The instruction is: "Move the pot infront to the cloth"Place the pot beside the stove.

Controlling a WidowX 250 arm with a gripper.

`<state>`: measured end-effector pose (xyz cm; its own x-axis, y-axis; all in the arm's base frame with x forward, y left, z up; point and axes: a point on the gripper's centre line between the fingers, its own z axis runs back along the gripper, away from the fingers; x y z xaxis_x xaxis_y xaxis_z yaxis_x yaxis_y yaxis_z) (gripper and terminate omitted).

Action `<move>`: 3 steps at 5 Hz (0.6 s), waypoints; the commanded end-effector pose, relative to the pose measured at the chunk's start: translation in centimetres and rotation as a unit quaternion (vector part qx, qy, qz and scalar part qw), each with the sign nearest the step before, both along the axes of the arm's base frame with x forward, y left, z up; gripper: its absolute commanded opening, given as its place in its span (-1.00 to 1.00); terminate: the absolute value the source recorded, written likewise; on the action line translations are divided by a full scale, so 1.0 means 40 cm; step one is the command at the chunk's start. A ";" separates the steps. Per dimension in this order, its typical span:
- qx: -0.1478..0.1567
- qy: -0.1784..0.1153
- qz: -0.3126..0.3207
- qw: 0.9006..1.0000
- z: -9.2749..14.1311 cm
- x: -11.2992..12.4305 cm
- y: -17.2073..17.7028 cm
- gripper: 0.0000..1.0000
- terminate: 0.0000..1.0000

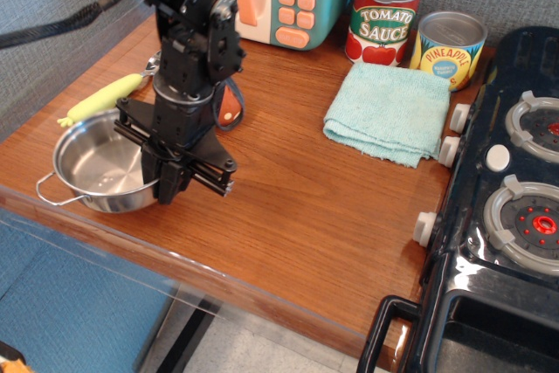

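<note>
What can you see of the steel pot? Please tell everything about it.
The pot is a shallow, round, shiny steel pan, empty, with a thin wire loop handle at its front left. It sits near the table's front left edge, perhaps slightly tilted. The black gripper is at its right rim; whether it grips cannot be told. A yellow corn toy lies just behind.

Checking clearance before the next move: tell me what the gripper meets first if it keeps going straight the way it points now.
The gripper points down at the near right rim of the pot. Going straight on, it would most likely meet the table or the pot's floor first. Depth is unclear from this one view.
</note>
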<state>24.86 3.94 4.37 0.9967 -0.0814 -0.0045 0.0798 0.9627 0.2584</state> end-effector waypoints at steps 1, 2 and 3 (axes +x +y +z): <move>-0.026 -0.015 -0.137 0.990 -0.001 -0.001 -0.177 -1.00 -1.00; -0.014 0.009 -0.164 0.986 -0.045 0.001 -0.227 -1.00 -1.00; -0.019 0.023 -0.181 0.983 -0.075 0.011 -0.250 -1.00 -1.00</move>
<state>25.50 -6.05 0.76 0.9050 -0.4204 -0.0649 0.4242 0.8807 0.2105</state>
